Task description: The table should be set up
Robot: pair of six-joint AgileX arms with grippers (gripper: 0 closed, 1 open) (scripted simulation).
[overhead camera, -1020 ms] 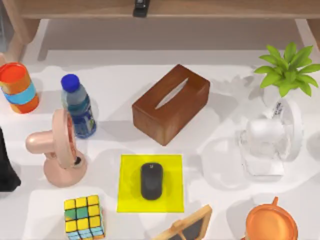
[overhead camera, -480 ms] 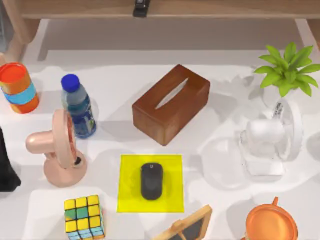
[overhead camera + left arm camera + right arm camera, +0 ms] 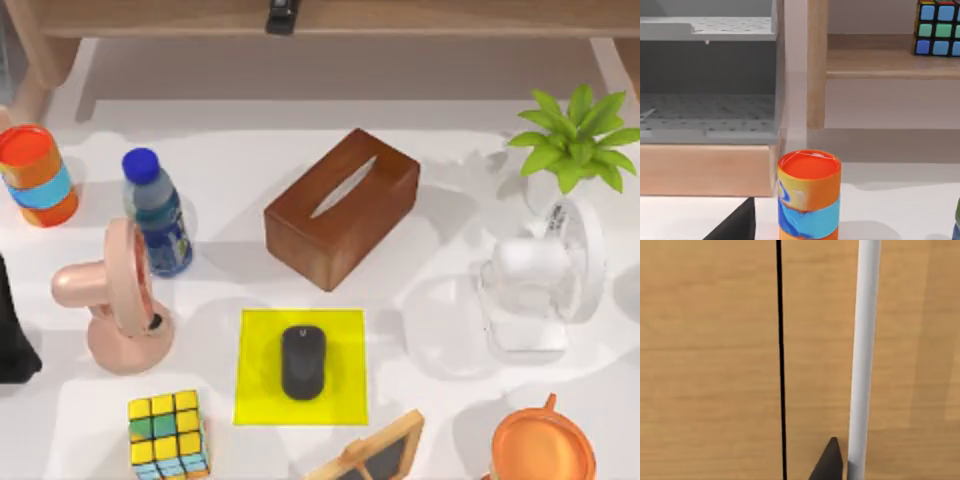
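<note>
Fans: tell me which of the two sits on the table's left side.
The pink fan, standing beside the blue-capped bottle and above the puzzle cube. The white fan sits on the right, below the potted plant.

White table point(image 3: 250, 150): tissue box point(image 3: 342, 208) central; yellow mat point(image 3: 301, 366) just in front; bottle point(image 3: 157, 212), pink fan point(image 3: 112, 298) leftward; possibly white fan point(image 3: 545, 285) rightward.

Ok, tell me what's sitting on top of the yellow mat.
A black computer mouse lies on the yellow mat, roughly centred, with bare mat showing all around it. The mat lies flat on the white table. Whatever is under the mouse is covered.
</note>
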